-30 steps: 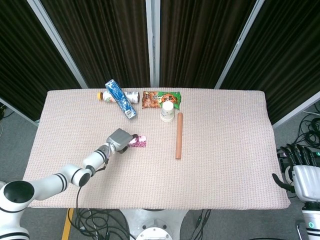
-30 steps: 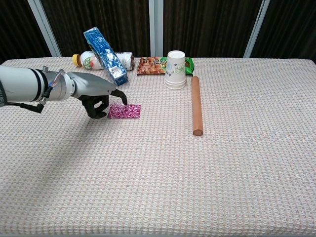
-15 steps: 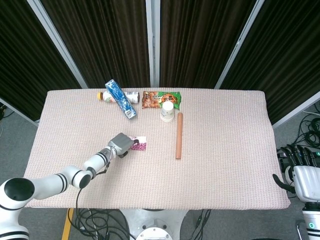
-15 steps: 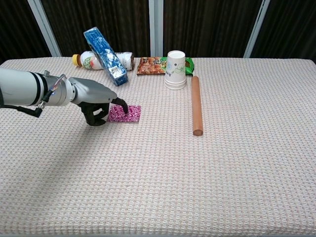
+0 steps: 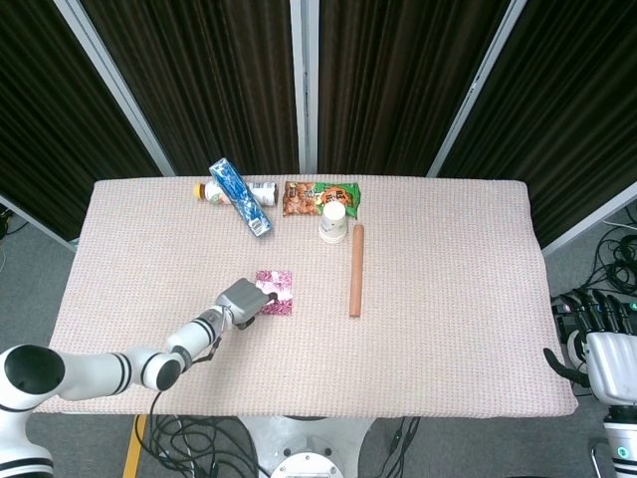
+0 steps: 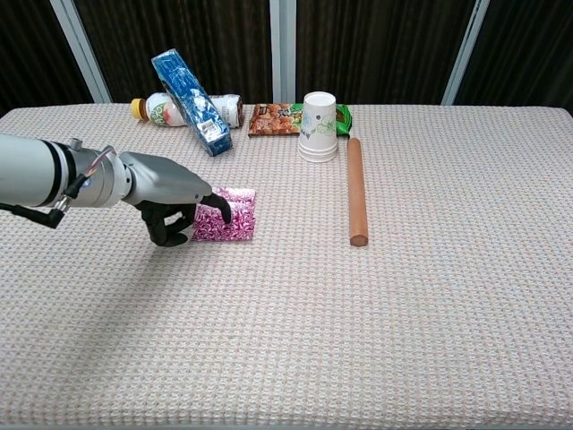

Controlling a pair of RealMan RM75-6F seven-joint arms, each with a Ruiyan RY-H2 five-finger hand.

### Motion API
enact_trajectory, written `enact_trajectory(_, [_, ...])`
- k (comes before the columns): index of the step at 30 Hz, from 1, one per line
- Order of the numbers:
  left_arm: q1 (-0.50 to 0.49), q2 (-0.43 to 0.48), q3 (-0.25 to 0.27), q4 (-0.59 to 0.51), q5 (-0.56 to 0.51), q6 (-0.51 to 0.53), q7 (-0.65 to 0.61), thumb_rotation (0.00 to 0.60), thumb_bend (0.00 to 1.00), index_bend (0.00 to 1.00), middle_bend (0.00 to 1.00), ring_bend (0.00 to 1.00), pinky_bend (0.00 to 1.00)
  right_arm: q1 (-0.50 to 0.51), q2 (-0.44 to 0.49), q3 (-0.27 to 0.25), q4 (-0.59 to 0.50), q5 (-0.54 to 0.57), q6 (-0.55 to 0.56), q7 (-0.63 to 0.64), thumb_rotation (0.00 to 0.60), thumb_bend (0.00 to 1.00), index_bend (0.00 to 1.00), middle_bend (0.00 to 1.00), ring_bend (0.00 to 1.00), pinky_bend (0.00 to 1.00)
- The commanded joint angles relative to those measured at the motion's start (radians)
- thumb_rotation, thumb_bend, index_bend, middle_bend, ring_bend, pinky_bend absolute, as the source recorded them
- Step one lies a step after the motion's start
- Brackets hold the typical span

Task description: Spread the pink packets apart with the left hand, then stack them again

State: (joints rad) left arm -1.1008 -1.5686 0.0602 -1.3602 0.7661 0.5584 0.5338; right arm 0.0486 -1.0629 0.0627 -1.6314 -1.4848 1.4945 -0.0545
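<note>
A table (image 5: pixel 448 329) covered in a pale woven cloth stood before dark curtains split by light vertical rails, with cables on the grey floor around it. On it lay one blue carton (image 5: pixel 240 197) tilted over one bottle (image 5: pixel 261 192) on its side, one snack bag (image 5: pixel 309 196), one stack of upturned paper cups (image 5: pixel 333 222), one wooden rolling pin (image 5: pixel 355 269), and the pink packets (image 5: pixel 277 293), which showed as a spread patch left of the pin; how many packets there were could not be told. The left hand (image 5: pixel 242 298) rested at the packets' left edge, fingers curled down with a dark fingertip (image 6: pixel 224 211) pressing on the top packet, nothing clearly gripped. The head view alone showed the right hand (image 5: pixel 595 321) off the table's right edge, its dark fingers partly visible, so whether they were spread or closed could not be told. The chest view alone showed the fingertip contact from the side.
</note>
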Motion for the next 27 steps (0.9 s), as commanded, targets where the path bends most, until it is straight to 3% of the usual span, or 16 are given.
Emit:
enact_trajectory(1, [-0.022,0.016,0.024,-0.045,-0.041,0.035,0.029,0.600,0.53,0.22,0.83,0.84,0.94,-0.001,0.000,0.000,0.000,-0.002,0.003,0.002,0.500,0.16,0.14,0.09,0.00,0.00])
enact_trajectory(14, [-0.056,0.037,0.060,-0.133,-0.107,0.085,0.055,0.600,0.53,0.22,0.83,0.84,0.94,-0.009,0.002,0.000,0.006,-0.005,0.015,0.014,0.497,0.16,0.14,0.09,0.00,0.00])
enact_trajectory(20, [-0.051,0.028,0.051,-0.118,-0.105,0.135,0.055,0.600,0.53,0.22,0.83,0.84,0.94,-0.013,0.002,-0.001,0.008,-0.003,0.017,0.017,0.499,0.16,0.13,0.09,0.00,0.00])
enact_trajectory(27, [-0.065,0.007,0.074,-0.090,-0.159,0.106,0.075,0.600,0.53,0.22,0.83,0.84,0.94,-0.017,0.006,0.000,0.006,0.000,0.019,0.016,0.494,0.16,0.14,0.09,0.00,0.00])
